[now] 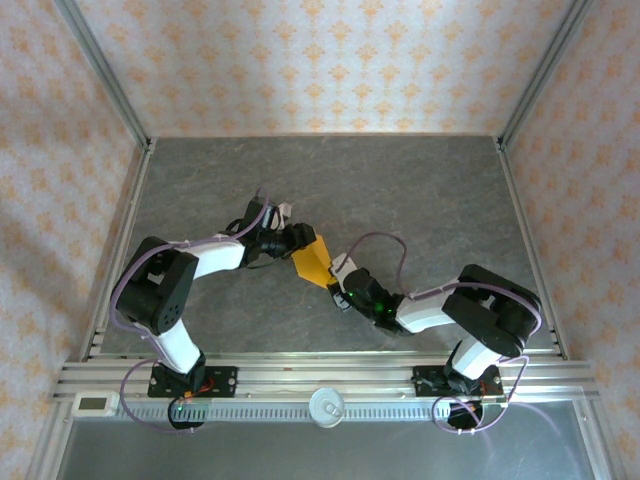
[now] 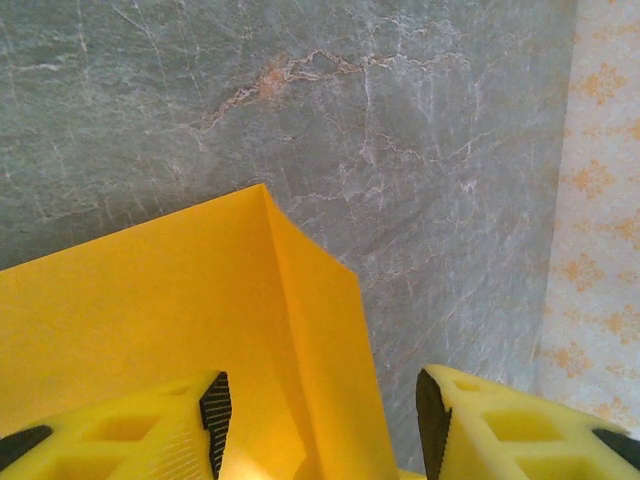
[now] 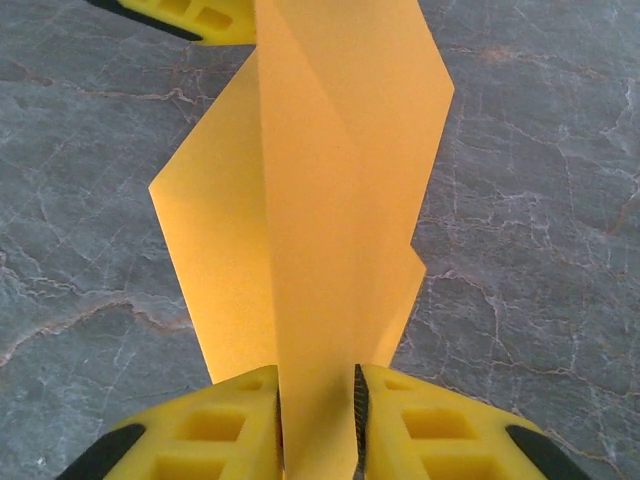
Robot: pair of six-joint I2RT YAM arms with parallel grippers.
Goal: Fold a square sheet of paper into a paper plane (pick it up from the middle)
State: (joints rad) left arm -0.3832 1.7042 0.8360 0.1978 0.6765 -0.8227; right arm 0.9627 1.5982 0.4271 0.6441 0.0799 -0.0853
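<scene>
Obs.: both arms meet over the middle of the table (image 1: 420, 190), with the orange paper (image 1: 312, 260) spanning the gap between the two tools. It is partly folded, with creased flaps and a raised ridge, and is not yet a dart.

Right gripper (image 1: 338, 277): in its wrist view the orange paper (image 3: 320, 200) runs straight out ahead of the right gripper (image 3: 318, 405). The near end sits in the narrow slot between the pads. The jaws stand close on either side of that strip, but we cannot tell whether they press it or merely flank it.

Left gripper (image 1: 296, 240): in its wrist view the jaws of the left gripper (image 2: 322, 405) stand well apart. The orange paper (image 2: 150, 310) fills the left half of the gap and lies against the left finger. Bare table shows between the fold edge and the right finger. We read this as open, not clamped.

Key relation: the paper's long axis, along the ridge, runs from one tool straight to the other. A yellow finger (image 3: 190, 15) of the left tool shows at the far end in the right wrist view. Neither arm is clearly nearer, since each has an end within reach.

Judgement: any next crease depends on one tool pinning its end while the other works along that axis. With both grips loose, the sheet could slip or spring back.
</scene>
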